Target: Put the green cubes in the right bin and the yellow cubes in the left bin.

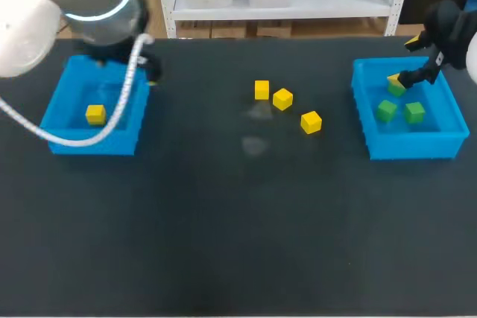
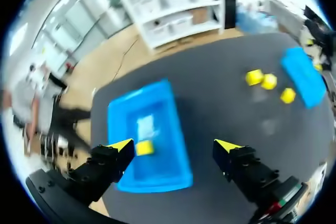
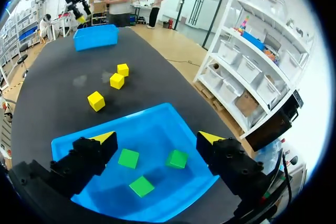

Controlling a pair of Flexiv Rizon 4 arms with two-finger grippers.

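Right wrist view: three green cubes (image 3: 128,158) in right bin (image 3: 147,113).

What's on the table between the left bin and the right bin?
Three loose yellow cubes, clustered nearer the right bin; the head view shows this best.

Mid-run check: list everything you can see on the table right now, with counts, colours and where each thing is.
table: one, dark, under everything
left bin: one, blue, table's left side
right bin: one, blue, table's right side
yellow cube: one, yellow, inside the left bin
loose yellow cubes: three, yellow, on the table between the bins
green cubes: three, green, inside the right bin
left tool: one, yellow-tipped, open, above the left bin
right tool: one, yellow-tipped, open, above the right bin
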